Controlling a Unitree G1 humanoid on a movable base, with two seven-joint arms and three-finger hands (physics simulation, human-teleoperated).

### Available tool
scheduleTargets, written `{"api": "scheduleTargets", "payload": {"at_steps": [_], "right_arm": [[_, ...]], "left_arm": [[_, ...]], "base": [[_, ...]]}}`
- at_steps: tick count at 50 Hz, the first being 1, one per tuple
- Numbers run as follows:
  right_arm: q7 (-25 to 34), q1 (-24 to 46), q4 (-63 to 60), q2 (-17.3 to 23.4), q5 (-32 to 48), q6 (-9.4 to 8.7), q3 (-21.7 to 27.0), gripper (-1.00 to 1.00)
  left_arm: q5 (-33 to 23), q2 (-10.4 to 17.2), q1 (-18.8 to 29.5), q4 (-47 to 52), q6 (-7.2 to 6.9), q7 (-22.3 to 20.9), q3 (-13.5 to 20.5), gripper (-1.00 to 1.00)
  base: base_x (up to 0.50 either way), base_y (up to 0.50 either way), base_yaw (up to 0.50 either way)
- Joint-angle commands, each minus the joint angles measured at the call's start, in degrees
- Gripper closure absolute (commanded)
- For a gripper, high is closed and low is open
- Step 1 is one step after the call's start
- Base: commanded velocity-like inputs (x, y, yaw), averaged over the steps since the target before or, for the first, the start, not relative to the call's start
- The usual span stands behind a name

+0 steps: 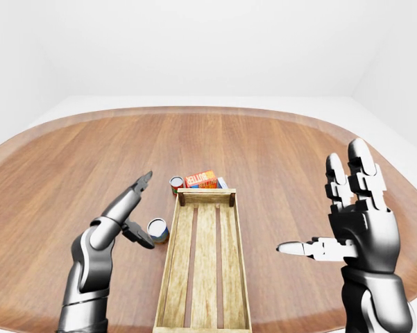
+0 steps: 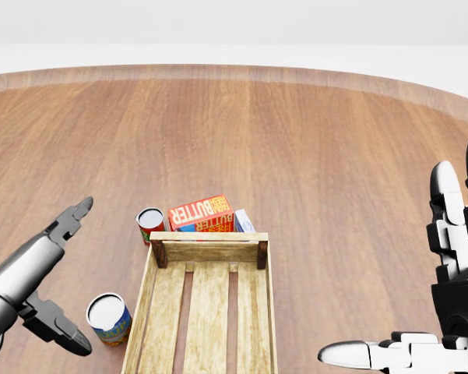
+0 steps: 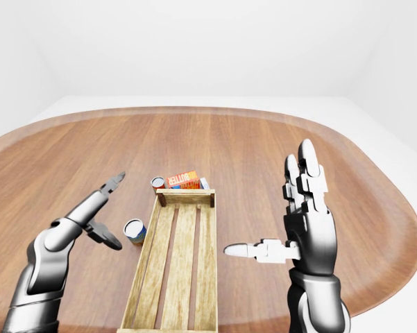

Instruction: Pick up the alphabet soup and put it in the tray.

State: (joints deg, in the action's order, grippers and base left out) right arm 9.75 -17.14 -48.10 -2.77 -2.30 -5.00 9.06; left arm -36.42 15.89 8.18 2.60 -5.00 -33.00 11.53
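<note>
Left hand spread beside the soup can

Left hand [image 2: 51, 269] hangs wide, fingers splayed — its lower finger just beside the alphabet soup [image 2: 109, 318], gripping nothing. That can stands upright on the bench [image 2: 311, 156], just left of the wooden tray [image 2: 157, 253]. Right hand [image 1: 354, 208] is raised, fingers spread — well apart from everything.

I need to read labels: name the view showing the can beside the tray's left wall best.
The head view: the can is largest there, white top and label visible. Both eye views show it smaller, beside the left hand.
</note>
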Motion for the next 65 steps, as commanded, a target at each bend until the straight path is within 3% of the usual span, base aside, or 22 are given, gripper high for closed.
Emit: {"api": "scheduleTargets", "payload": {"at_steps": [1, 5, 6, 7, 15, 22, 24, 26, 31, 37, 40, 44, 46, 49, 53, 54, 56, 57, 58, 60, 62, 65], "right_arm": [[-0.2, 0.2, 0.2, 0.0, 0.2, 0.0, -0.2, -1.0], [-0.3, 0.1, 0.1, 0.1, 0.1, 0.0, -0.2, -1.0], [-0.4, 0.1, 0.2, 0.1, 0.2, 0.0, -0.2, -1.0], [-0.4, -0.1, -0.2, 0.1, 0.2, 0.0, 0.1, -1.0], [-0.3, 0.0, -0.1, -0.1, 0.4, 0.0, 0.2, -1.0], [-0.4, 0.2, 0.2, 0.0, 0.5, 0.0, 0.1, -1.0], [-0.4, 0.2, 0.1, 0.0, 0.4, 0.0, 0.1, -1.0], [-0.4, 0.1, 0.0, 0.0, 0.3, 0.0, 0.2, -1.0], [-0.4, 0.1, 0.0, 0.0, 0.4, 0.0, 0.1, -1.0], [-0.3, 0.1, 0.1, 0.0, 0.3, 0.0, 0.4, -1.0], [-0.3, 0.2, 0.2, -0.1, 0.3, 0.0, 0.5, -1.0], [-0.3, 0.1, 0.1, -0.1, 0.2, 0.0, 0.7, -1.0], [-0.3, 0.1, 0.0, -0.2, 0.1, 0.0, 1.0, -1.0], [-0.3, 0.1, 0.0, -0.2, 0.1, 0.0, 1.0, -1.0], [-0.4, 0.2, 0.1, -0.2, 0.4, 0.0, 0.7, -1.0], [-0.4, 0.2, 0.2, -0.2, 0.4, 0.0, 0.7, -1.0], [-0.4, 0.1, 0.1, -0.2, 0.4, 0.0, 0.7, -1.0], [-0.4, 0.1, 0.0, -0.2, 0.4, 0.0, 0.7, -1.0], [-0.3, 0.1, 0.0, -0.2, 0.3, 0.0, 0.7, -1.0], [-0.3, 0.1, -0.1, -0.2, 0.2, 0.0, 0.9, -1.0], [-0.3, 0.1, -0.2, -0.2, 0.2, 0.0, 0.9, -1.0], [-0.3, 0.1, -0.1, -0.2, 0.3, 0.0, 0.8, -1.0]], "left_arm": [[-8.5, 2.1, 6.1, -10.3, 0.0, -1.2, -2.7, -1.0], [-10.4, 2.4, 8.1, -14.9, 0.0, 0.3, -3.8, -1.0], [-17.4, 2.3, 11.7, -22.5, 0.0, 4.7, -7.7, -1.0], [-19.4, 2.5, 13.9, -28.3, 0.0, 7.1, -8.5, -1.0], [-21.2, 2.2, 14.5, -30.5, 0.0, 8.2, -8.1, -1.0], [-21.6, 2.2, 14.9, -30.6, 0.0, 8.0, -8.1, -1.0], [-21.5, 1.9, 15.1, -33.8, 0.0, 10.8, -8.3, -1.0], [-21.7, 2.1, 15.1, -30.7, 0.0, 8.2, -8.2, -1.0], [-22.0, 1.8, 15.1, -30.8, 0.0, 8.1, -8.3, -1.0], [-21.6, 1.4, 16.4, -36.9, 0.0, 12.2, -9.0, -1.0], [-21.7, 1.1, 16.1, -34.1, 0.0, 10.0, -9.2, -1.0], [-21.3, 0.7, 16.4, -36.9, 0.0, 11.3, -9.8, -1.0], [-20.8, 0.5, 17.3, -41.4, 1.04, 14.1, -10.1, -1.0], [-20.8, 0.6, 17.2, -39.9, 0.2, 12.6, -10.2, -1.0], [-20.9, 0.5, 17.2, -40.3, 0.32, 13.0, -10.5, -1.0], [-20.7, 0.3, 17.6, -42.2, 1.01, 14.4, -10.6, -1.0], [-20.7, 0.3, 17.8, -42.1, 0.79, 14.3, -10.7, -1.0], [-20.6, 0.1, 18.2, -44.8, 1.74, 16.3, -10.9, -1.0], [-20.9, 0.2, 17.9, -42.8, 0.76, 14.7, -11.1, -1.0], [-20.7, -0.2, 18.5, -46.7, 2.21, 17.6, -11.4, -1.0], [-20.6, -0.1, 18.4, -45.2, 1.37, 16.0, -11.4, -1.0], [-20.2, -0.2, 18.8, -46.6, 1.67, 16.2, -11.6, -1.0]], "base": [[0.0, 0.0, 0.0], [0.0, 0.0, 0.0], [0.0, 0.0, 0.0], [0.0, 0.0, 0.0], [0.0, 0.0, 0.0], [0.0, 0.0, 0.0], [0.0, 0.0, 0.0], [0.0, 0.0, 0.0], [0.0, 0.0, 0.0], [0.0, 0.0, 0.0], [0.0, 0.0, 0.0], [0.0, 0.0, 0.0], [0.0, 0.0, 0.0], [0.0, 0.0, 0.0], [0.0, 0.0, 0.0], [0.0, 0.0, 0.0], [0.0, 0.0, 0.0], [0.0, 0.0, 0.0], [0.0, 0.0, 0.0], [0.0, 0.0, 0.0], [0.0, 0.0, 0.0], [0.0, 0.0, 0.0]]}}
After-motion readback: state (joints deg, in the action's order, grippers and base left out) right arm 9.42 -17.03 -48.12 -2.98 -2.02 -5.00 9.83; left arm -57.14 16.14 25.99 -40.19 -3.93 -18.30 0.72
